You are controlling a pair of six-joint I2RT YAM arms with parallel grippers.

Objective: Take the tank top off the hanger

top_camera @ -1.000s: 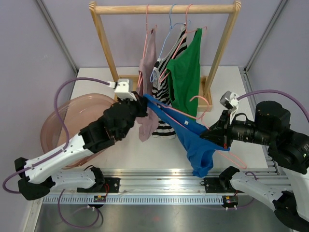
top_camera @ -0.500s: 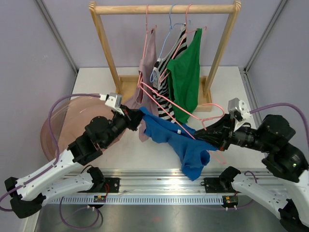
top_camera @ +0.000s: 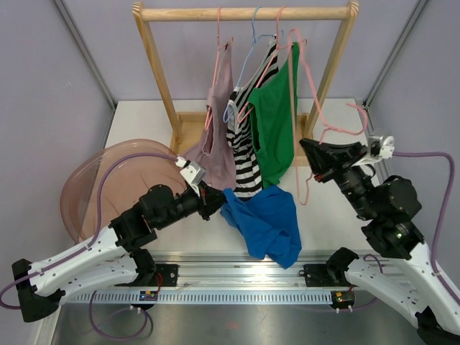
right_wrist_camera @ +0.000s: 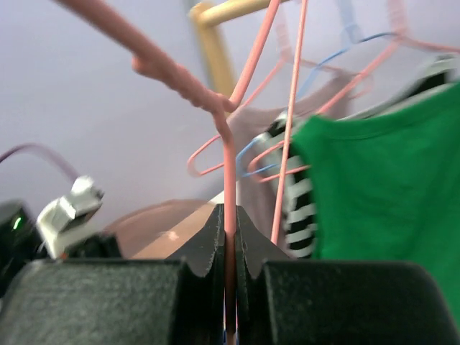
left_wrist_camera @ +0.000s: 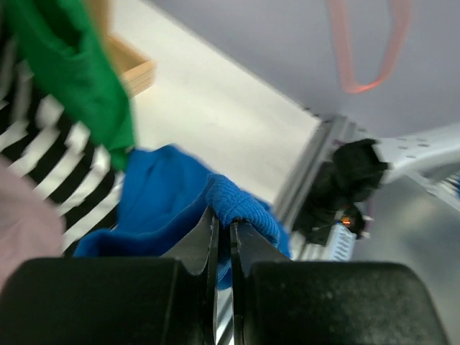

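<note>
Left fingers (left_wrist_camera: 195, 248) tight on blue tank top (top_camera: 266, 223) at six o'clock, right fingers (right_wrist_camera: 205, 241) likewise on blurred pink hanger (right_wrist_camera: 228, 165).

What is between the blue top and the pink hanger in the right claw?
Only bare white table, in the top view; the blue tank top, in the left claw, is clear of the pink hanger.
</note>
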